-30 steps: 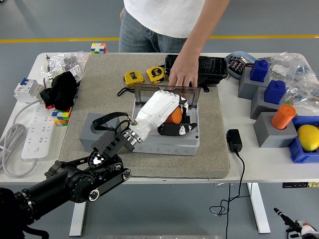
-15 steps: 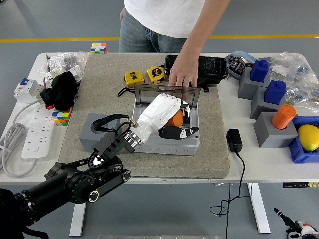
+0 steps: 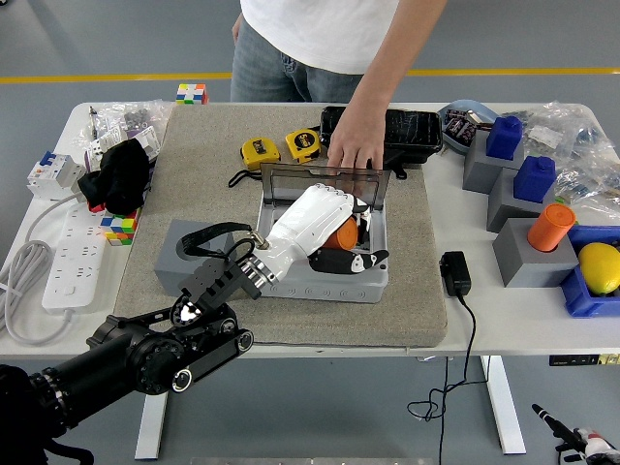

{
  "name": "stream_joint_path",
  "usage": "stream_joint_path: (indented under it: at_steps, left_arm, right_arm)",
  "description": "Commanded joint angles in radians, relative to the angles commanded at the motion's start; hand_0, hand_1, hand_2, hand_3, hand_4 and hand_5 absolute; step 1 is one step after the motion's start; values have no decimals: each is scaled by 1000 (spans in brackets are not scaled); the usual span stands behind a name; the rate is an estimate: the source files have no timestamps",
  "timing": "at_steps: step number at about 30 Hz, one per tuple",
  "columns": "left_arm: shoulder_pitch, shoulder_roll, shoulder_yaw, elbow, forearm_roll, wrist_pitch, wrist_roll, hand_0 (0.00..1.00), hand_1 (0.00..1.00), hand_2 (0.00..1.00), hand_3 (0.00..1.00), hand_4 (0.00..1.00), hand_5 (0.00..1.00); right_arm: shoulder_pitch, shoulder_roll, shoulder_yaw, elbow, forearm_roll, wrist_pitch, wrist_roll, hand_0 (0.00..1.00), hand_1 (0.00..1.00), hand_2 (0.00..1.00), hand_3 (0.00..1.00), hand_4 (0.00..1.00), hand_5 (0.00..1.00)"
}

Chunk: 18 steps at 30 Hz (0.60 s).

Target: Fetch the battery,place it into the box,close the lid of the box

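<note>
A grey box (image 3: 373, 283) stands on the grey mat with its clear lid (image 3: 320, 179) raised upright at the back. My left hand (image 3: 329, 242), white with black fingers, reaches into the box and is shut on an orange battery (image 3: 341, 232), holding it low inside. A person at the far side holds the top edge of the lid with one hand (image 3: 354, 145). My right hand is beyond the table edge, at the bottom right of the view.
Two yellow tape measures (image 3: 281, 147) and a black case (image 3: 387, 131) lie behind the box. A grey block (image 3: 179, 254) sits left of it. A black charger (image 3: 455, 273) lies to the right. Grey stands with blue and orange pieces (image 3: 528, 194) fill the right side.
My left hand has sunk slightly deeper into the box with the battery and its fingers have shifted a little to the right. The person's hand has stayed on the lid.
</note>
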Motion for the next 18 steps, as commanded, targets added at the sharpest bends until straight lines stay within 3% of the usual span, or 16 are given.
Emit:
stream_joint_path:
  at_steps: [10, 11, 16, 17, 18]
  left_arm:
    - [-9, 0, 11, 11, -7, -5, -21, 187, 219, 242, 289, 753, 435]
    - [-9, 0, 10, 10, -6, -4, -22, 198, 344, 296, 315, 770, 466]
    - [-8, 0, 6, 15, -9, -4, -30, 198, 344, 296, 315, 770, 466]
    - [-8, 0, 7, 16, -8, -5, -30, 258, 474, 381, 355, 771, 475]
    - [-7, 0, 7, 17, -8, -5, -30, 258, 474, 381, 355, 771, 475]
  right_arm:
    - [4, -1, -4, 0, 5, -1, 1, 828, 766, 745, 822, 998, 998]
    - [3, -1, -1, 0, 2, -1, 0, 828, 765, 745, 822, 998, 998]
    - [2, 0, 2, 0, -1, -1, 0, 828, 765, 745, 822, 998, 998]
    - [2, 1, -1, 0, 3, -1, 0, 828, 765, 745, 822, 998, 998]
    - [3, 1, -5, 0, 6, -1, 1, 828, 765, 745, 822, 998, 998]
